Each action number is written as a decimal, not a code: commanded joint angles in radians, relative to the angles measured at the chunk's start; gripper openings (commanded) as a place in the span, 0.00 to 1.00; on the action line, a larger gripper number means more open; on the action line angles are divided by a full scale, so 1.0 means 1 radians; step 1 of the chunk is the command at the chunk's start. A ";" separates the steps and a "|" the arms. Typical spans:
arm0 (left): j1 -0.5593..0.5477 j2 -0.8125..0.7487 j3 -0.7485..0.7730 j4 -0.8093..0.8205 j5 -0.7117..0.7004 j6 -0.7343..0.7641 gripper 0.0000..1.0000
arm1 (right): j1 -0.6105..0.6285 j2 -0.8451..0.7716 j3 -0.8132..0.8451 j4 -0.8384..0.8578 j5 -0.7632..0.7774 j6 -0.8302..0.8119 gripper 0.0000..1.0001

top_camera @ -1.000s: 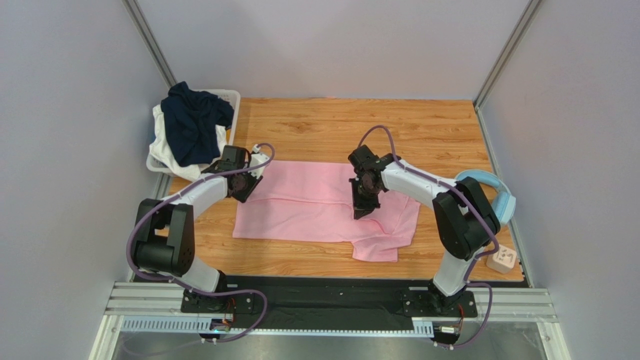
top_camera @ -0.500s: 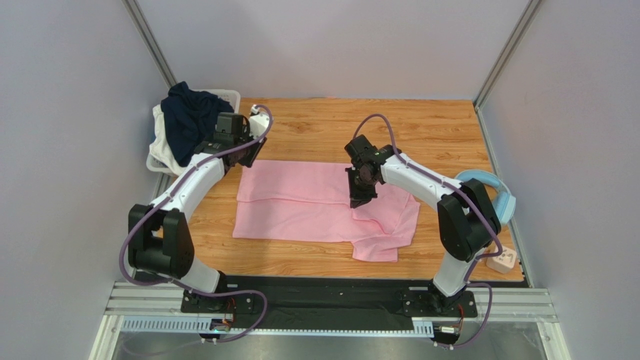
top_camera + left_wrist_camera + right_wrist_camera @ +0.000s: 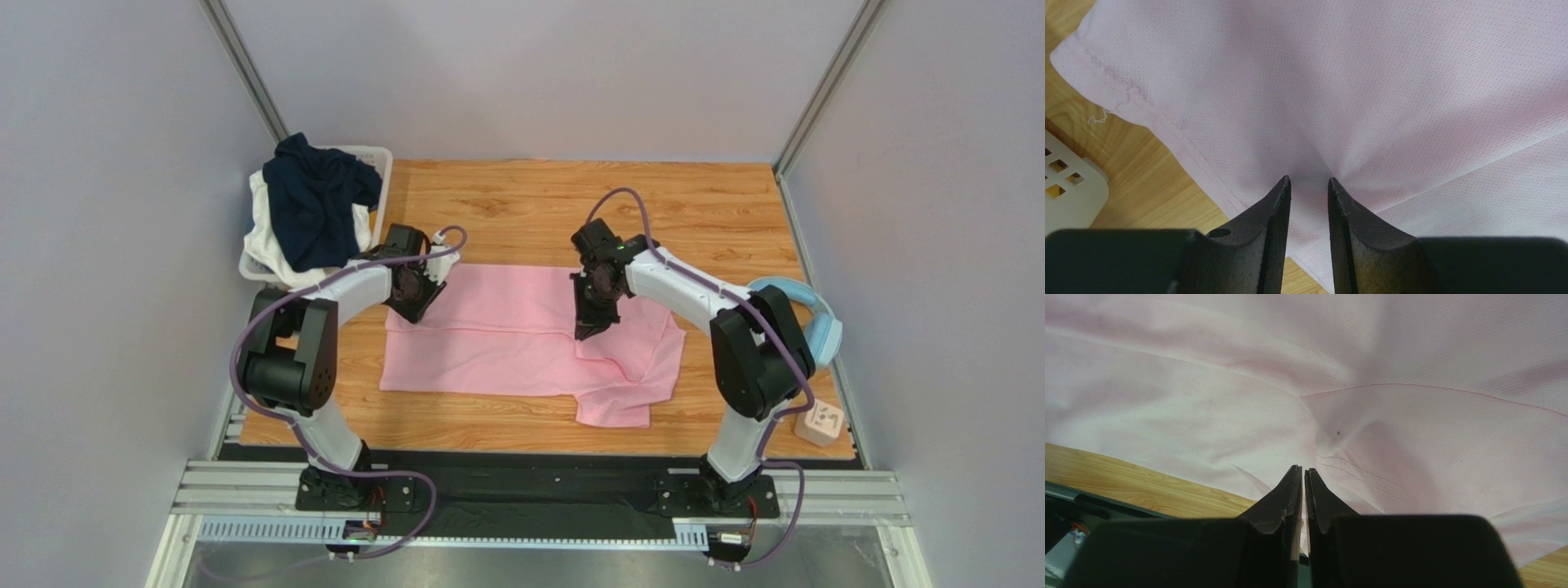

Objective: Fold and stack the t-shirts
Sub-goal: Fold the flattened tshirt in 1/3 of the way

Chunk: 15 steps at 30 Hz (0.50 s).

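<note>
Two grippers, the left down on and the right above the pink t-shirt [image 3: 528, 337] spread flat on the wooden table [image 3: 687, 208]. Left gripper [image 3: 1309, 182] pinches a pucker of cloth near its left hem; right gripper [image 3: 1303, 471] is shut and empty above the cloth. Navy t-shirt [image 3: 313, 196] sits heaped in the white basket [image 3: 377, 159].

A wooden table [image 3: 528, 202] with a light plank grain carries everything. A light pink t-shirt [image 3: 515, 343] lies spread flat across its middle, partly folded, one sleeve reaching toward the near right. At the far left corner stands a white plastic basket [image 3: 374, 159] heaped with a dark navy t-shirt [image 3: 313, 196] over white cloth. Light blue headphones [image 3: 810, 319] rest at the right edge, and a small pale block [image 3: 819, 424] sits near the front right corner.
</note>
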 commanded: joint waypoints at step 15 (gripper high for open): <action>-0.028 -0.134 0.115 -0.100 0.026 -0.024 0.36 | -0.364 0.181 0.224 0.020 -0.106 -0.003 0.11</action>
